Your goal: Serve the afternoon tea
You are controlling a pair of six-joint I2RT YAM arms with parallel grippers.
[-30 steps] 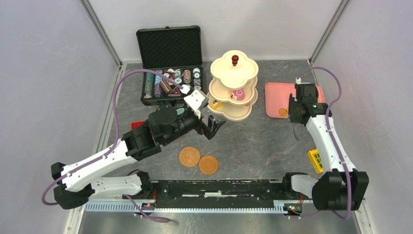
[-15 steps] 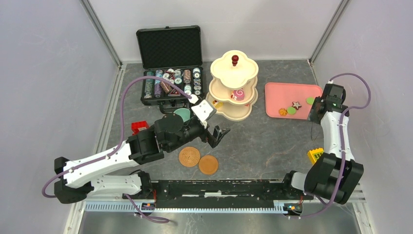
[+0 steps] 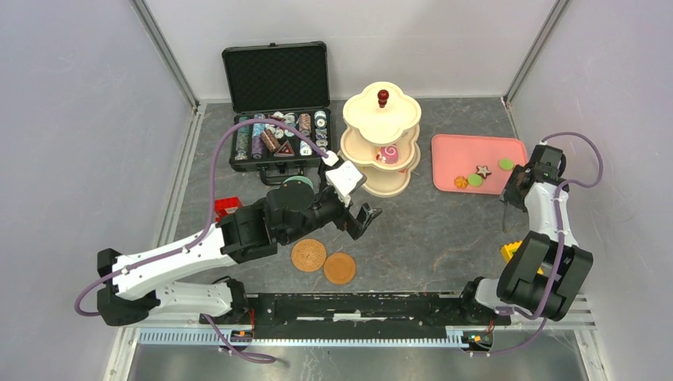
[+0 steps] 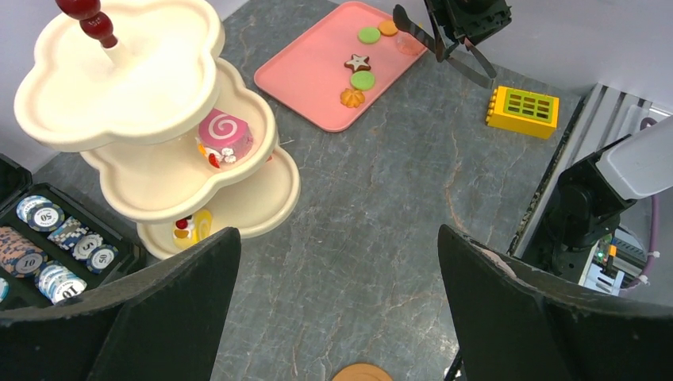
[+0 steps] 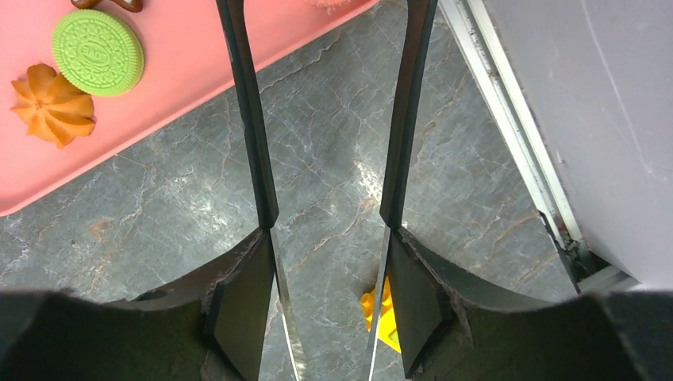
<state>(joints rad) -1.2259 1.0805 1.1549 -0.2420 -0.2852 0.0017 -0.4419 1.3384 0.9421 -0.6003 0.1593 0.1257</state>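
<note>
The cream stand sits just past the wide, empty jaws of the left gripper, and the pink tray lies beside the part-open tongs in the jaws of the right gripper, which I think should bring them over the pink sweet and pinch gently.

Even, bright overhead light across my three feeds; shadows soft and short. Faint sheen on grey table. Overhead view sharp throughout. On my right wrist feed, right gripper fingers near-black, soft-edged at bottom; table beyond crisp.
</note>
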